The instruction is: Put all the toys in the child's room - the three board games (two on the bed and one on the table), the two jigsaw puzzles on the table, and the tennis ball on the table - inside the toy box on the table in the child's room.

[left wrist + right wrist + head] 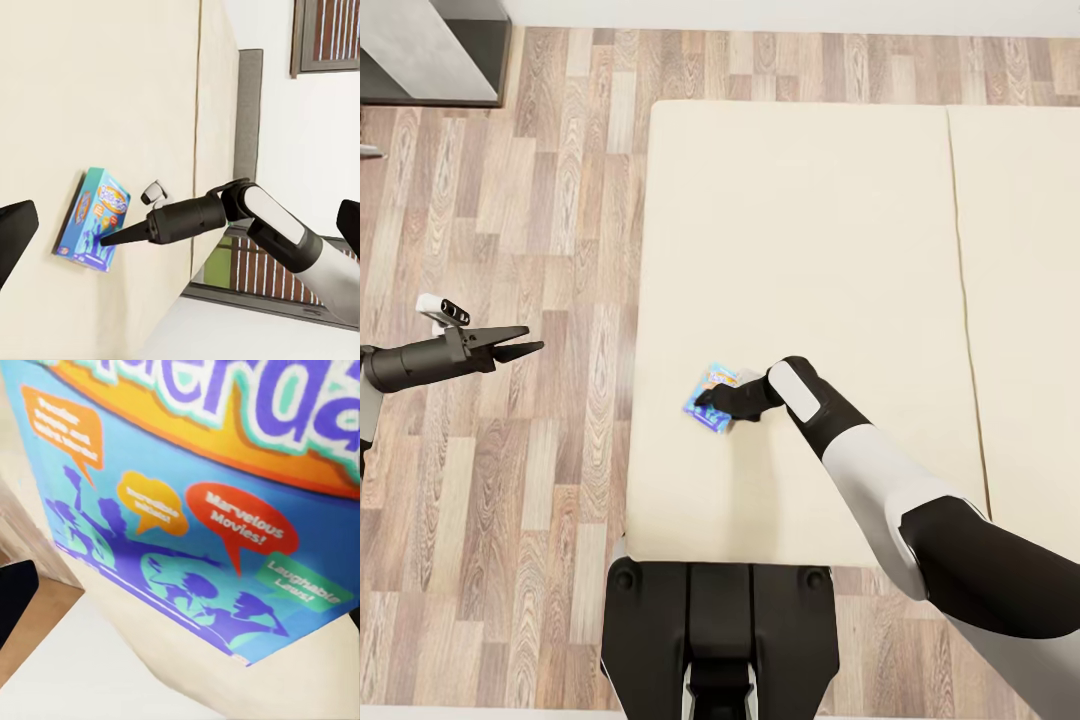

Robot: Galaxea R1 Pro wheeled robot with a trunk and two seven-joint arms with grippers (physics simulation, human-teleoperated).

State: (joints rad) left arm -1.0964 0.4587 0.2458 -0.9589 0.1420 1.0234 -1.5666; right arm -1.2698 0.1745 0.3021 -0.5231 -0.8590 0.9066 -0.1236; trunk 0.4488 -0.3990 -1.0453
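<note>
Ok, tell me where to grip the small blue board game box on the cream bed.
Grip the small blue board game box across its thin edges, descending from above with the right end effector. It lies flat on the cream mattress, so only its edges offer a pinch.

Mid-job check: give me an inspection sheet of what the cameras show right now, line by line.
Surface: cream bed with one seam line, robot base at its near edge.
Job's things: small blue board game lying flat on the bed near its near-left corner; speech bubbles printed on its face.
Clutter: nothing seen.
Grippers: right gripper down at the blue board game, whether it grips cannot be told; left gripper open over the floor, holding nothing.
Cables: nothing seen.
Surroundings: wood plank floor left of the bed; grey furniture at the far left corner; white wall with a window in the left wrist view.
</note>
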